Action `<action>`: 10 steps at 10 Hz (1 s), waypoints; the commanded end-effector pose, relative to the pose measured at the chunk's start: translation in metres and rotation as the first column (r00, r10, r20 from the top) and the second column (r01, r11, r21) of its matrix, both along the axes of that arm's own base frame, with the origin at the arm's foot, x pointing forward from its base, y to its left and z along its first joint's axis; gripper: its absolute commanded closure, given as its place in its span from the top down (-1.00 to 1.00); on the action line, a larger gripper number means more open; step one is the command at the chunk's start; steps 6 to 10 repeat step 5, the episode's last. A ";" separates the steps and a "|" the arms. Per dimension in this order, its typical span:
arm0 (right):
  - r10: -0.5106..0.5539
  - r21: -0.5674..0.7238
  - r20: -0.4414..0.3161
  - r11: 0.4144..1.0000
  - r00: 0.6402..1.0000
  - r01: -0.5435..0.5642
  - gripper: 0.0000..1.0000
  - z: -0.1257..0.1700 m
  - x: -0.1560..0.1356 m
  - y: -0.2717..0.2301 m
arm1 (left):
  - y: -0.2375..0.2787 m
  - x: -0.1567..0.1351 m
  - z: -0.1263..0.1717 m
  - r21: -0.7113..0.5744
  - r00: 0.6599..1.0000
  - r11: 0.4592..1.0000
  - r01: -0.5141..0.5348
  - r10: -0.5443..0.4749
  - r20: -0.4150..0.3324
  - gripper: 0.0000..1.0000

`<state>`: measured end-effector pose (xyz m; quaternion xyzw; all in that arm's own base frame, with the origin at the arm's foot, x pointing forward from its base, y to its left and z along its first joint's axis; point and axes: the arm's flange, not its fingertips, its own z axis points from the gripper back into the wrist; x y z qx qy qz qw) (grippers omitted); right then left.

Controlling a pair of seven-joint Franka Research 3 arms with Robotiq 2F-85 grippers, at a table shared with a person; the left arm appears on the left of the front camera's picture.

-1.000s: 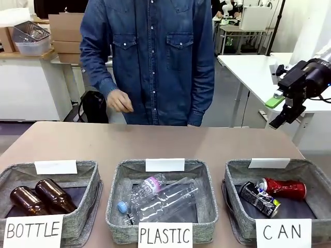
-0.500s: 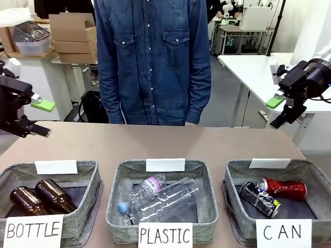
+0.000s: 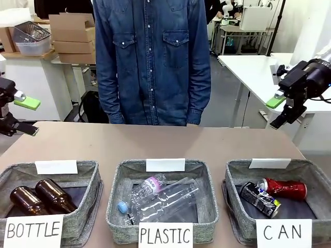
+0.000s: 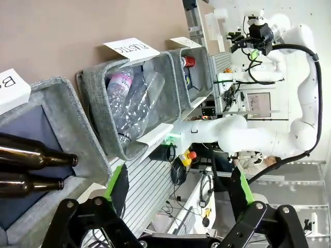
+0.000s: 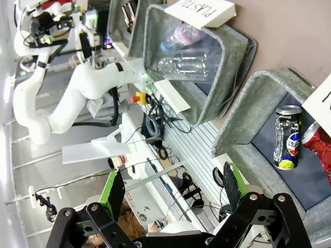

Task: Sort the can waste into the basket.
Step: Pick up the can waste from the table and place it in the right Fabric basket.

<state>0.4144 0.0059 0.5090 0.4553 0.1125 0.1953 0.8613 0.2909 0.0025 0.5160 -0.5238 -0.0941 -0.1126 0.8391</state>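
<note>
Grey woven-fabric basket point(image 3: 235, 199) signed CAN sits at 4 o'clock on the table point(image 3: 155, 142); on its dark floor lie a dented shiny red can point(image 3: 283, 188), long axis pointing 3 o'clock, and a dark-silver can point(image 3: 258, 199) angled toward 4. Left gripper point(image 3: 19, 114) and right gripper point(image 3: 275, 111) hover with fingers spread, empty

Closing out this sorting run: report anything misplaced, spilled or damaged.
Nothing misplaced or spilled. The red can and dark can lie dented in the CAN basket, as waste would. Brown bottles and clear bottles sit in their labelled baskets.
</note>
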 end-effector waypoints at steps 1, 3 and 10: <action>0.018 -0.003 0.005 1.000 1.000 -0.018 1.00 0.001 -0.001 -0.002 | 0.000 -0.001 -0.002 0.000 1.000 1.000 0.009 -0.009 0.005 1.00; 0.018 -0.003 0.005 1.000 1.000 -0.018 1.00 0.001 -0.001 -0.002 | 0.000 -0.001 -0.002 0.000 1.000 1.000 0.009 -0.009 0.005 1.00; 0.018 -0.003 0.005 1.000 1.000 -0.018 1.00 0.001 -0.001 -0.002 | 0.000 -0.001 -0.002 0.000 1.000 1.000 0.009 -0.009 0.005 1.00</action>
